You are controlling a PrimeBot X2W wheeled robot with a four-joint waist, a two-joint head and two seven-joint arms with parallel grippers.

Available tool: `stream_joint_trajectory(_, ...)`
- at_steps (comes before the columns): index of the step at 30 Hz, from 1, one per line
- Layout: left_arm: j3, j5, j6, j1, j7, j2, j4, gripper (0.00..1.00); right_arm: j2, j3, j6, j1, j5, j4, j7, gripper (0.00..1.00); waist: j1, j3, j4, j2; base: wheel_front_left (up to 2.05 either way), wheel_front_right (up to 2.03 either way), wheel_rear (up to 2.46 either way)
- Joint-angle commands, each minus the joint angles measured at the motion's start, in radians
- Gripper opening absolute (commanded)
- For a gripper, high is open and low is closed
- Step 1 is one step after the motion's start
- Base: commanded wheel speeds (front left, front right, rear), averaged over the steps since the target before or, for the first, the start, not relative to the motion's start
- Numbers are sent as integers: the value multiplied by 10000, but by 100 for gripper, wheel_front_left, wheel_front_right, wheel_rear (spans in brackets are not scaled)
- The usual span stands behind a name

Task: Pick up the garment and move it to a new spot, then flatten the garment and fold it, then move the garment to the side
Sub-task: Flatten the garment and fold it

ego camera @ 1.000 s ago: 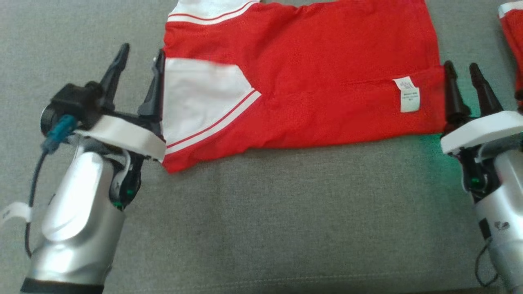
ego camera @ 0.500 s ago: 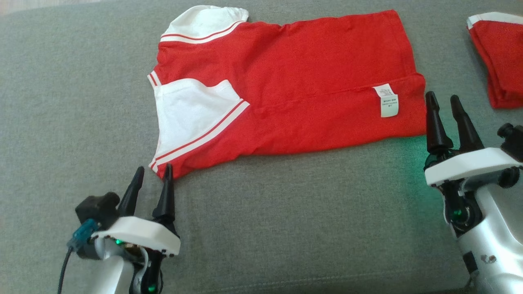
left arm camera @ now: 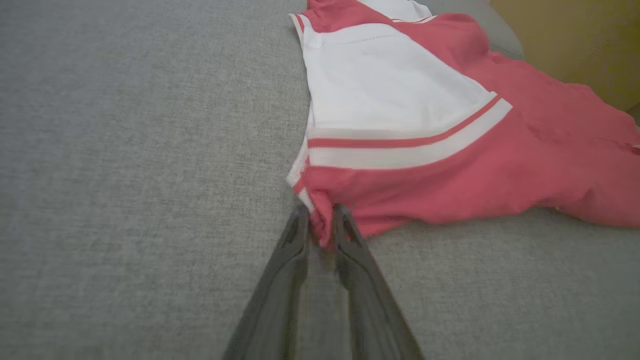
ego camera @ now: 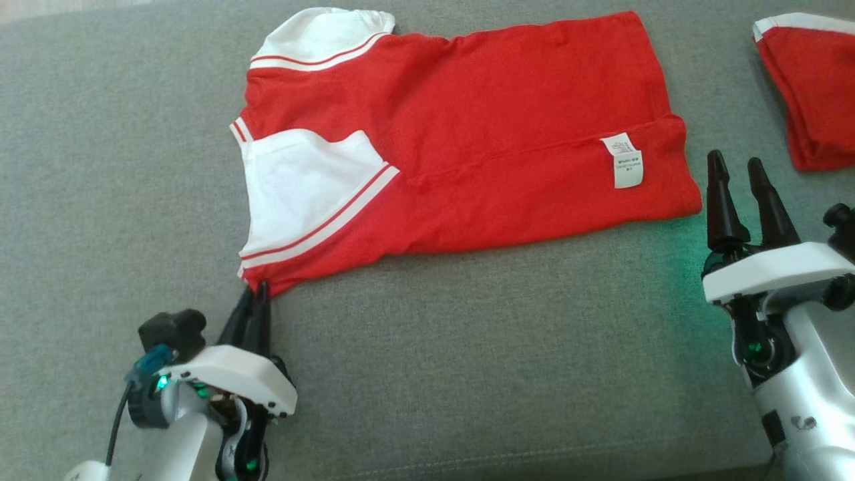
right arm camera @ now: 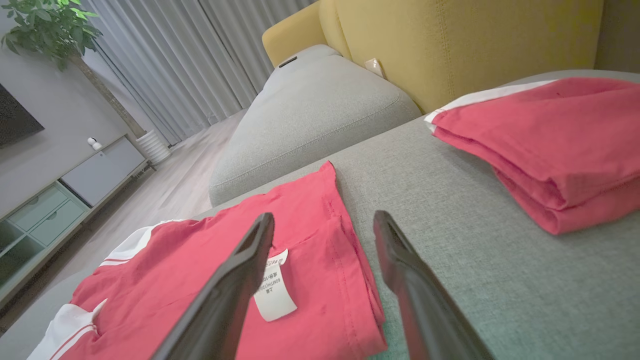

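Note:
The garment (ego camera: pixel 467 133), a red shirt with white sleeves and striped trim, lies spread flat and folded lengthwise on the grey sofa seat (ego camera: pixel 467 347). My left gripper (ego camera: pixel 256 290) is at its near left corner, shut on it. In the left wrist view the two fingers pinch a small bunch of red cloth at the left gripper (left arm camera: pixel 320 212), with the garment (left arm camera: pixel 450 150) stretching away behind. My right gripper (ego camera: pixel 735 162) stands open just off the garment's right edge, holding nothing. In the right wrist view the right gripper (right arm camera: pixel 324 218) hangs over the hem of the garment (right arm camera: pixel 300 200).
A second red garment (ego camera: pixel 815 87), folded into a thick stack, lies at the far right, close to my right arm, and appears as the folded stack (right arm camera: pixel 545 140). A yellow backrest (right arm camera: pixel 450 40) rises behind the seat. Grey seat lies bare in front of the shirt.
My left gripper has drawn back and down to the shirt's near left corner and shut on it. The right gripper has stayed open beside the right edge.

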Motion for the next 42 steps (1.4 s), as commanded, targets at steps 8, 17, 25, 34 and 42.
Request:
stream_joint_trajectory(8,155,-149,-125,-232,182,175,49,0,-32,24,67,102,-218,597,371,100,0,-227,219,0,0,0,0)
stream_joint_trajectory(17,46,-114,-152,-226,210,337,-170,0,380,-333,67,-721,-1000,2560,1102,100,0,-254,380,0,0,0,0)
stream_joint_trajectory(25,-113,-34,-182,-372,210,412,-150,0,585,-90,67,-1436,-1914,3499,778,100,0,-269,482,0,0,0,0)
stream_joint_trajectory(34,-187,-90,-195,-343,165,447,-1,0,687,16,67,-1687,-2127,4215,780,0,0,-500,509,0,0,0,0)
stream_joint_trajectory(42,-291,-100,-273,-344,148,547,52,0,615,237,67,-1701,-1906,4545,792,0,0,-702,579,0,0,0,0)
